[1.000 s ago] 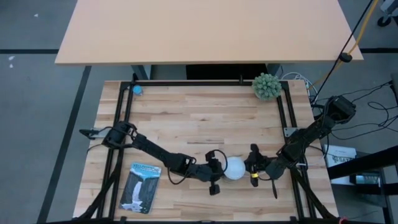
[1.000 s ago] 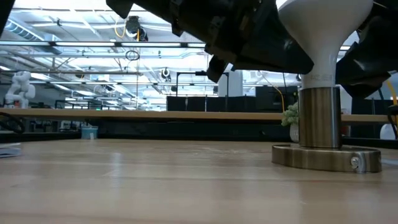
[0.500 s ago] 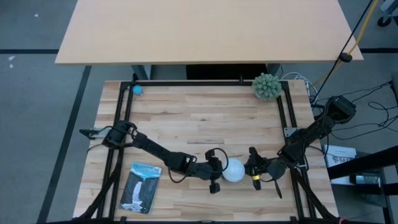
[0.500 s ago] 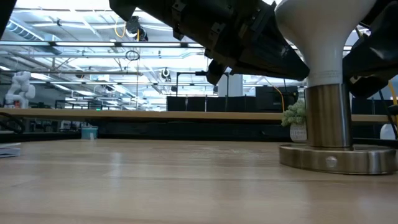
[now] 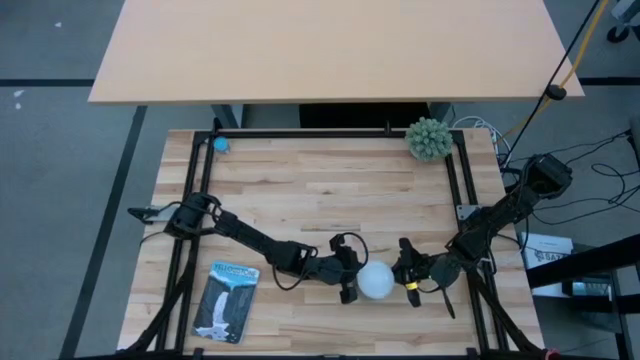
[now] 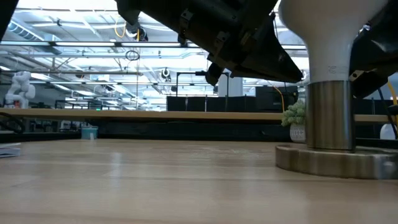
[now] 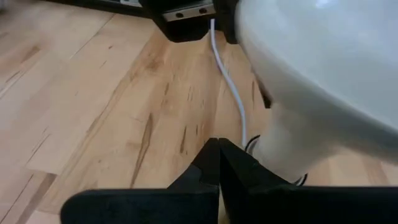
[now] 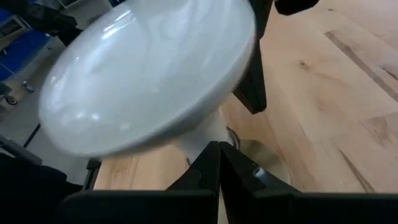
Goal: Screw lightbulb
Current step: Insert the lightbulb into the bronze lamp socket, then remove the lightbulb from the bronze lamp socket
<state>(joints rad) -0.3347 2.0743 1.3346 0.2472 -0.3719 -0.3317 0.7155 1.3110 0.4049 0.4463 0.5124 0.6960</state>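
Standing upright in the brass socket, the lightbulb is sitting near the table's front edge, presumably so it can be turned about its axis. The left gripper is pressing in from one side, the right gripper from the other, with the globe between them. Both grippers' fingers are closed.
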